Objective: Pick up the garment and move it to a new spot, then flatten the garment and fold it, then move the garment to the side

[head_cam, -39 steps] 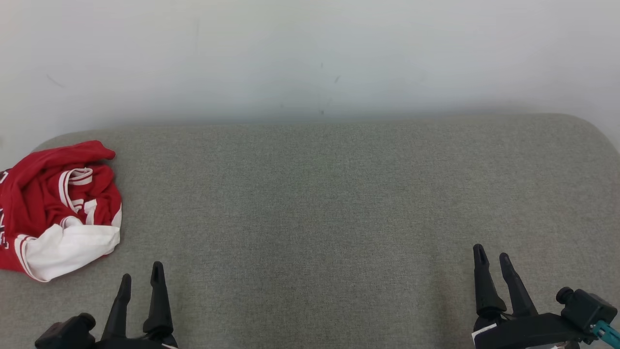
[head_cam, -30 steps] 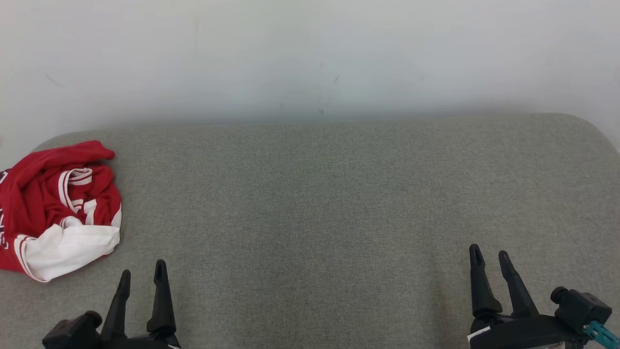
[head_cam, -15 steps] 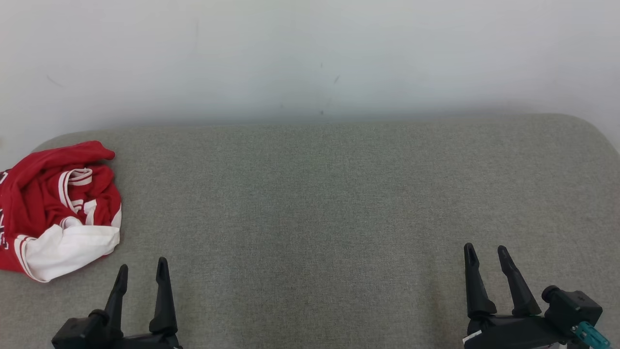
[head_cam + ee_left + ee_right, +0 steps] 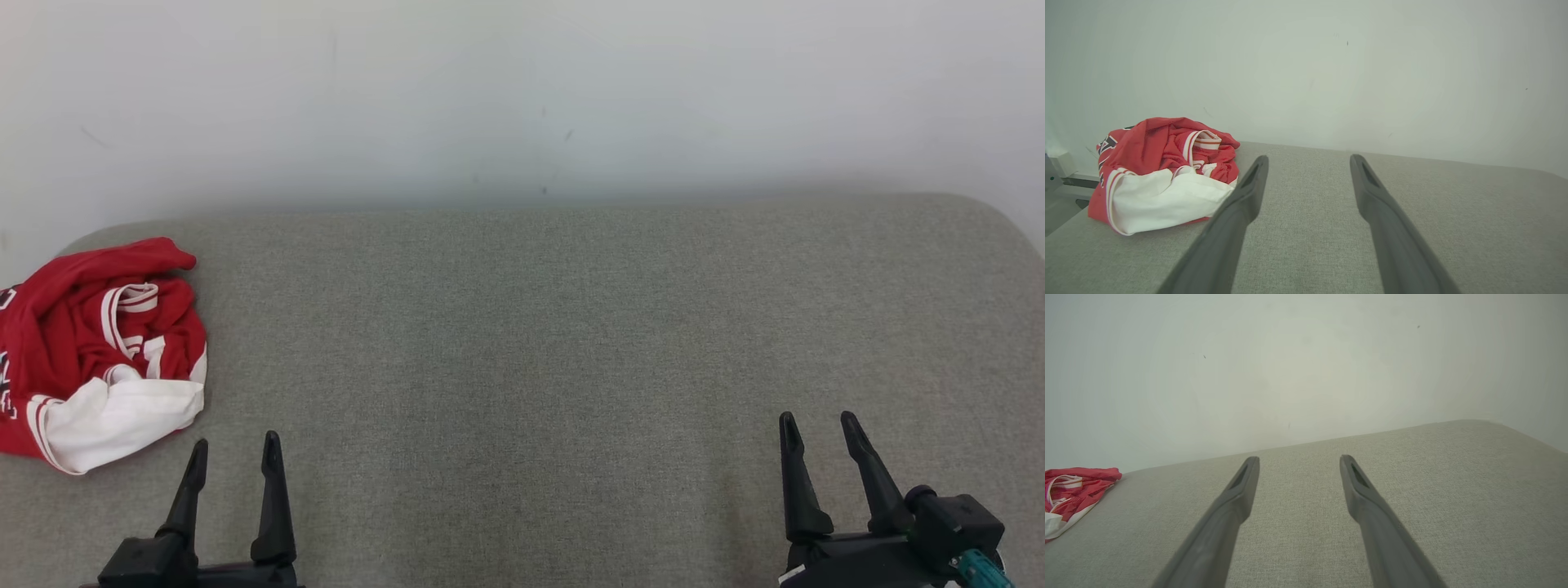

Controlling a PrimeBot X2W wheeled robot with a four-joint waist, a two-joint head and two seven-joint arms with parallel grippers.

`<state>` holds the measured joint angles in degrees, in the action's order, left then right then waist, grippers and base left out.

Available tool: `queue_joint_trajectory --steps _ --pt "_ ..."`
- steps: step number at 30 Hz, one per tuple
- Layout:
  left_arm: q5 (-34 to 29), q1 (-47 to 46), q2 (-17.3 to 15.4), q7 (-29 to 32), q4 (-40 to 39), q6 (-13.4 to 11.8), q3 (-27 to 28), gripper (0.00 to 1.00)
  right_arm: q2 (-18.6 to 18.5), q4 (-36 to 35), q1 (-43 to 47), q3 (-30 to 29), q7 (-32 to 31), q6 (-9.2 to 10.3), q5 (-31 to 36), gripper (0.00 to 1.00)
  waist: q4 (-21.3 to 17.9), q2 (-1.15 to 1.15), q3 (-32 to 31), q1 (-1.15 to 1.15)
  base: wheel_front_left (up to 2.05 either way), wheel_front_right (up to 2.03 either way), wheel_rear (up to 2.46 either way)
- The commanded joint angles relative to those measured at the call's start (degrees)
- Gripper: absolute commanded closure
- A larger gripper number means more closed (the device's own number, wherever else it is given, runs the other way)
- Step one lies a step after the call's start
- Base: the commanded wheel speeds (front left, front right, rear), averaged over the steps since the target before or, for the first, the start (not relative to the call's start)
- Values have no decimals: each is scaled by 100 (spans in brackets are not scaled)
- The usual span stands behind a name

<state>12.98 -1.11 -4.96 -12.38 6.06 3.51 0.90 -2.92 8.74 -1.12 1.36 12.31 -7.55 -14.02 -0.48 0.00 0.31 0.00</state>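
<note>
Nearest you, at about 7 o'clock in the head view, your left gripper (image 4: 235, 443) is held well above the grey fabric surface (image 4: 522, 343). Its two dark fingers are spread wide and there is nothing between them. At about 5 o'clock your right gripper (image 4: 818, 418) is the same: fingers well apart, empty, pointing towards 12 o'clock.

Farther out, at 9 o'clock, you'll find the garment (image 4: 98, 351). It is a crumpled red heap with white trim and a white panel on its near side. It lies at the left end of the surface, and the picture's edge cuts off part of it. It is near your left gripper, up towards 11 o'clock from the fingertips, and apart from them.

In the left wrist view the garment (image 4: 1163, 175) lies at 10 o'clock of the fingers. In the right wrist view the garment (image 4: 1073, 486) is at 9 o'clock, well apart from the fingers.

Farthest off, at 12 o'clock, a pale wall (image 4: 522, 98) rises behind the surface.
</note>
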Motion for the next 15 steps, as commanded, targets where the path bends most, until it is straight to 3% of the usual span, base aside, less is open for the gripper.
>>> queue_joint_trajectory --steps 1,15 --pt "-128 43 -35 -39 -52 -20 19 0 3 -43 26 -8 52 10 118 0 1 0 -1 0 0 0 0" --pt "-637 107 17 -197 28 -32 95 0 3 -81 87 -43 204 11 663 0 -15 0 -23 0 0 0 0"
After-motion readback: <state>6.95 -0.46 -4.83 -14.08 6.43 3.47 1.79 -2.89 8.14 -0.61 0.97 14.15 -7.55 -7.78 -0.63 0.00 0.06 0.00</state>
